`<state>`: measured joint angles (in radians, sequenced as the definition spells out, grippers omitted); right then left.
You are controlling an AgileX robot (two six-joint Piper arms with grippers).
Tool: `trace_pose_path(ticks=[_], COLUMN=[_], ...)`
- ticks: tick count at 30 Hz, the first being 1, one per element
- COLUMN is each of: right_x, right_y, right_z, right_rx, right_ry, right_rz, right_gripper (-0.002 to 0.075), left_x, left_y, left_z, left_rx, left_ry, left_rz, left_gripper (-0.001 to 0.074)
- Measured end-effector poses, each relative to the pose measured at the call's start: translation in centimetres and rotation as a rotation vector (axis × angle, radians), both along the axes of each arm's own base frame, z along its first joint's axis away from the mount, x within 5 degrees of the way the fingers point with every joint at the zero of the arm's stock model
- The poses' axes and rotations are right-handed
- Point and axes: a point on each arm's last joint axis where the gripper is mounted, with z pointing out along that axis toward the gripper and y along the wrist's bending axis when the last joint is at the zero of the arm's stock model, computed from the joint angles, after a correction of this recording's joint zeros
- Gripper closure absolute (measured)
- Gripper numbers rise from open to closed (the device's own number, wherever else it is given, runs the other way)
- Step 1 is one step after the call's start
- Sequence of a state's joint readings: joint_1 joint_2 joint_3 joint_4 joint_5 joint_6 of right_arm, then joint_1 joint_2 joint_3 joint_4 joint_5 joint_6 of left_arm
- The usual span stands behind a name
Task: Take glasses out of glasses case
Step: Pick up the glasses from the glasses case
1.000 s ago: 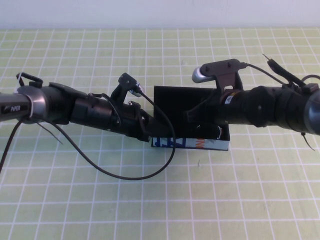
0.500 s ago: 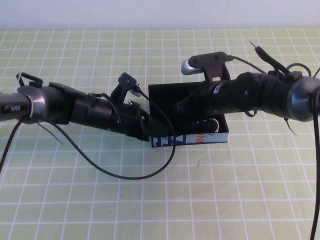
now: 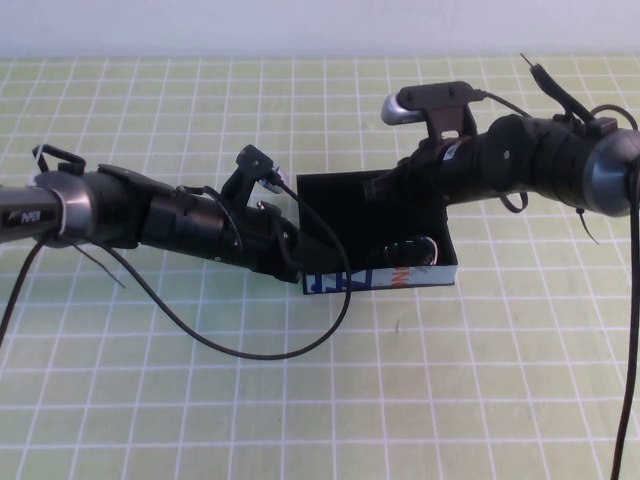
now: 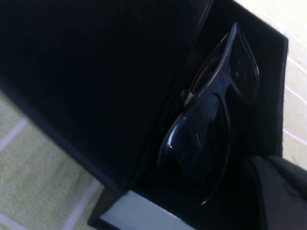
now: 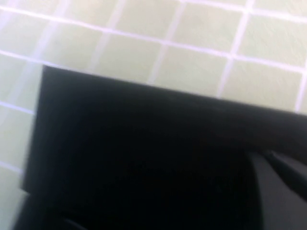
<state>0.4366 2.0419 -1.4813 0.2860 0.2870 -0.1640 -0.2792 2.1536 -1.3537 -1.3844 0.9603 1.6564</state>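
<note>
The glasses case (image 3: 380, 282) lies open in the middle of the table, its pale printed side toward me and its black flap lid (image 3: 345, 205) folded back. The black glasses (image 3: 415, 250) rest inside at the case's right end. The left wrist view shows the glasses (image 4: 201, 129) lying along the inner wall. My left gripper (image 3: 295, 262) is at the case's left end, against its corner. My right gripper (image 3: 385, 188) is shut and hovers over the lid's far right part, clear of the glasses. The right wrist view shows only the black lid (image 5: 144, 143) on the mat.
A green mat with a white grid (image 3: 320, 400) covers the table. A black cable (image 3: 250, 350) loops from the left arm over the mat in front of the case. A white wall (image 3: 320, 25) runs along the far edge.
My right arm has drawn back from above the glasses in the case to the far right of the lid, uncovering the glasses. The left arm has not moved, but the case has turned slightly.
</note>
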Motion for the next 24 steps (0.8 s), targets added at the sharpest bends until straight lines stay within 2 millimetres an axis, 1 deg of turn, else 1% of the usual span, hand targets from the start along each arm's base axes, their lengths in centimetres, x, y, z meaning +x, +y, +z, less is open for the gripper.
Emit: trace_pose_path(ticks=[4,10,16,19,22,24], right_x=[0.2,0.2,0.1,0.2,0.2,0.2], right_y=[-0.4,-0.5,-1.2,-1.2,-1.0,-0.7], right_z=[-0.7,-0.8,-1.1,-0.5,1.1,2.7], right_rx=[-0.012,-0.020,-0.040,-0.053,-0.076,-0.092], right_ry=[0.042,0.066,0.114,0.135,0.151,0.171], right_rz=[0.000,0.007,0.014,0.033,0.087,0.139], right_gripper=[0.0742,0.0742,0.0742,0.0742,0.0742,0.0742], left_x=[0.0,0.0,0.0,0.0,-0.1,-0.1], left_y=[0.0,0.0,0.0,0.0,0.0,0.0], left_z=[0.0,0.0,0.0,0.0,0.0,0.0], left_rx=[0.001,0.003,0.005,0.006,0.007,0.007], left_ry=[0.000,-0.001,-0.001,-0.003,-0.003,-0.004], left_rz=[-0.001,-0.002,-0.005,-0.006,-0.009,-0.012], left_gripper=[0.0739,0.0739,0.0739,0.0739,0.0739,0.0739])
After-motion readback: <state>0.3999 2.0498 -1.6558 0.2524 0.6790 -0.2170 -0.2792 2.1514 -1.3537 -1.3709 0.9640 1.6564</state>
